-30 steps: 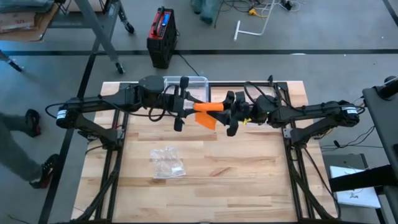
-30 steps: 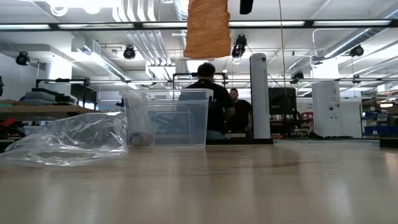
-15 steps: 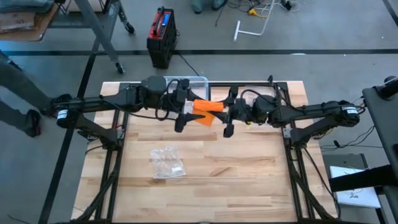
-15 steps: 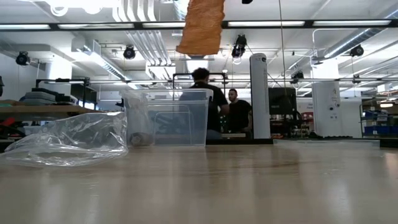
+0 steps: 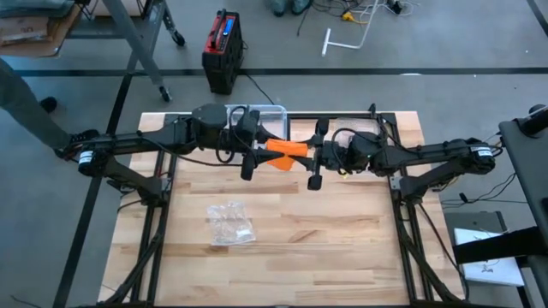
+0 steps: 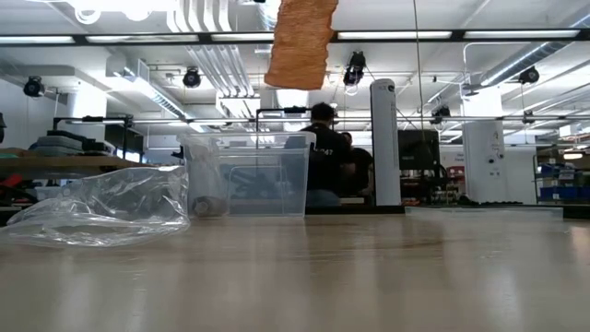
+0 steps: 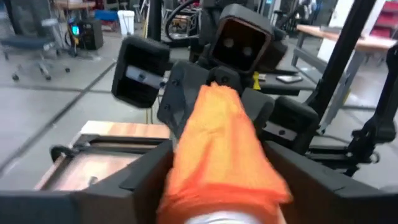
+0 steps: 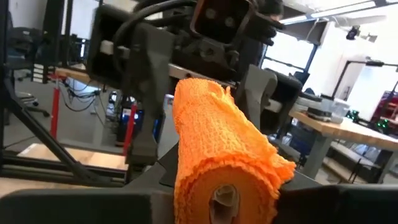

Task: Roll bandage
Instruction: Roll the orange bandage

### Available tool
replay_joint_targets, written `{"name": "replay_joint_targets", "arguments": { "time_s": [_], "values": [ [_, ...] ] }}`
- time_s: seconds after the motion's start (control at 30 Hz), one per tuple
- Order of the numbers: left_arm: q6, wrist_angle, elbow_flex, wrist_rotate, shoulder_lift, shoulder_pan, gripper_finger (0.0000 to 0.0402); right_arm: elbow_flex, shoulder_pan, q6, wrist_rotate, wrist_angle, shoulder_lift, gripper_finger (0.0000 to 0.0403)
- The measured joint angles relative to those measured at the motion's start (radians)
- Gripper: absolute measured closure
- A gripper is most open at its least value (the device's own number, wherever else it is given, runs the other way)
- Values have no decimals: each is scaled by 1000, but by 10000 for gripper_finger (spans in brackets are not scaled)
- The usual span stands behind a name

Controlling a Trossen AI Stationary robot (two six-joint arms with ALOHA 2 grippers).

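High over the table's far middle hangs an orange bandage roll [image 5: 285, 148], lying level between my two grippers. Its loose tail [image 6: 300, 41] droops below it, clear of the table. My right gripper [image 5: 312, 154] comes in from the right and is shut on the roll's right end; that end faces the right wrist camera [image 8: 217, 186]. My left gripper [image 5: 255, 150] comes in from the left and is open. Its fingers stand on either side of the roll's left end [image 7: 217, 149]. My right gripper pinches the roll's right end [image 8: 249, 180] between its two fingers. The fingers come in about level from the table's right and lie along the roll. The roll is lifted clear and lies level, with its tail [image 5: 280, 162] hanging slack below.
A crumpled clear plastic bag [image 5: 229, 224] lies on the wooden table left of centre. A clear plastic bin [image 6: 249, 173] stands at the far edge, behind the grippers. People show in the room beyond the table.
Both wrists have rolled about their own axes while the hands stayed in place. The roll has turned with them. Its hanging tail has swung and now hangs slightly slanted and shorter than before.
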Motion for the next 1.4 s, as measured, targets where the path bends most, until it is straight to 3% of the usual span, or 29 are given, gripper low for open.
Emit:
{"name": "replay_joint_targets", "arguments": {
  "time_s": [0.2,0.37,0.53,0.63,0.77,0.9,1.17,1.4],
  "values": [
    [-76,-6,0,2,0,3,269,0,5,-18,-11,2,0,306],
    [25,-20,3,6,-1,5,353,0,8,150,-32,-22,0,272],
    [165,-22,7,13,-4,4,351,0,7,512,-97,-14,-7,218],
    [263,-7,8,30,-5,1,323,0,8,672,-116,-13,-17,181],
    [353,19,9,30,-5,-25,308,0,9,781,-126,29,-21,131],
    [397,19,10,-18,-2,-39,326,0,6,813,-123,51,-21,96],
    [518,16,10,-29,-2,-39,335,0,6,929,-119,58,-21,101],
    [484,45,10,-35,-2,-40,328,-1,-8,832,-115,42,-26,125]
  ]
}}
